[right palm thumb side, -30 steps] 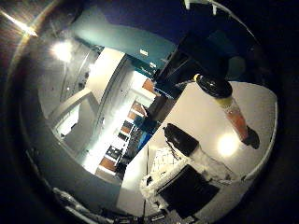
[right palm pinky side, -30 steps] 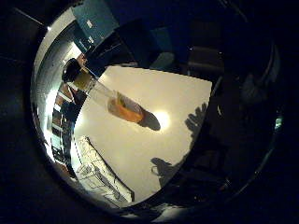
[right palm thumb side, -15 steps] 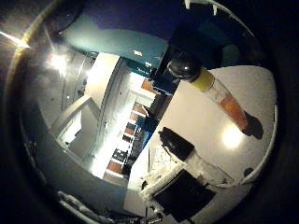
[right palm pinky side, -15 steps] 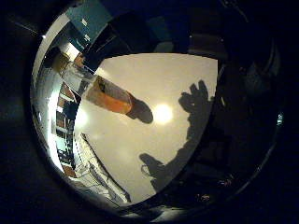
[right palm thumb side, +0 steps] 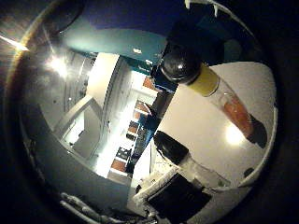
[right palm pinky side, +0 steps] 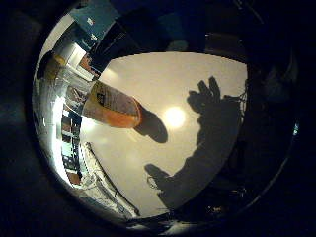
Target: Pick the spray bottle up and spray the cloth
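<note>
Spray bottle (right palm pinky side: pixel 111 104), clear plastic holding orange liquid, with a yellow collar and black head, stands upright on the pale table (right palm pinky side: pixel 197 79). The hand's shadow suggests spread fingers approaching; the next move likely calls for closing around it.

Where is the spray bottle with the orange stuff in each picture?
Right little finger side palm view: the spray bottle stands on the white table, its orange base beside its own dark shadow.
Right thumb side palm view: the same bottle, seen from its black cap down to the orange liquid, standing on the table.
Shared landmark: the bright light spot on the table beside the bottle's base.
</note>
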